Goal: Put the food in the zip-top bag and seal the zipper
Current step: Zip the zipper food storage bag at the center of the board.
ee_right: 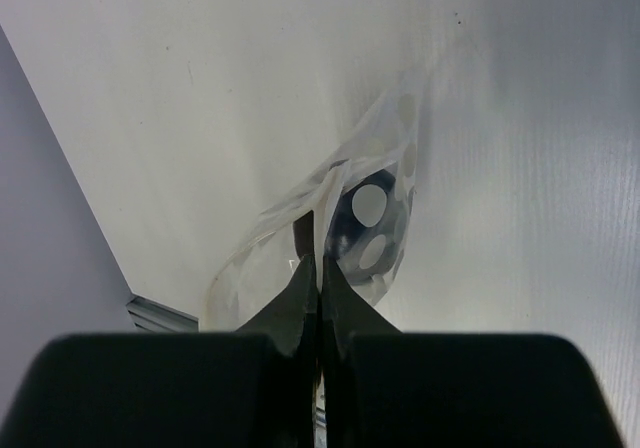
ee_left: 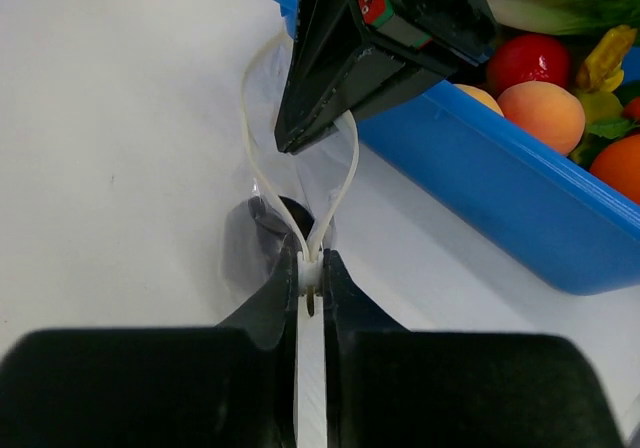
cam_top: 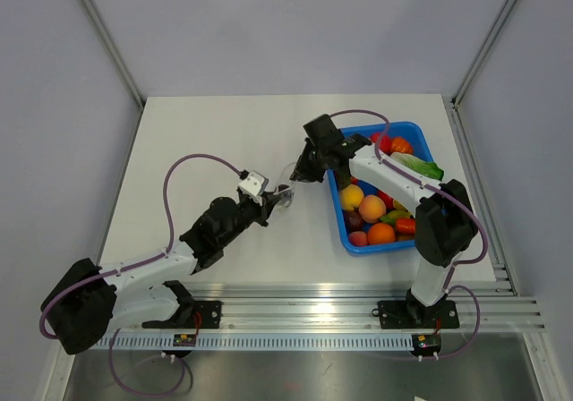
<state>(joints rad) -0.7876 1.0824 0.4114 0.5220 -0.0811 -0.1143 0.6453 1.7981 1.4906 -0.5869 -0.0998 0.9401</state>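
Observation:
The clear zip-top bag [cam_top: 286, 189] hangs stretched between my two grippers, just left of the blue tray. My left gripper [ee_left: 311, 268] is shut on one end of the zipper [ee_left: 346, 173], whose two white strips bow apart into an open loop beyond the jaws. My right gripper [ee_right: 320, 268] is shut on the opposite edge of the bag [ee_right: 255, 253]; in the left wrist view the right gripper [ee_left: 292, 144] reaches down onto the loop's far end. The food [ee_right: 348, 230], dark and round, lies inside the bag behind white specks, and the food [ee_left: 288, 214] also shows under the loop.
The blue tray [cam_top: 351, 231] stands at the right with orange, peach and red toy fruits and green leaves. Its near wall [ee_left: 480, 193] runs close beside the bag. White table stretches to the left and behind. A metal rail runs along the table's near edge.

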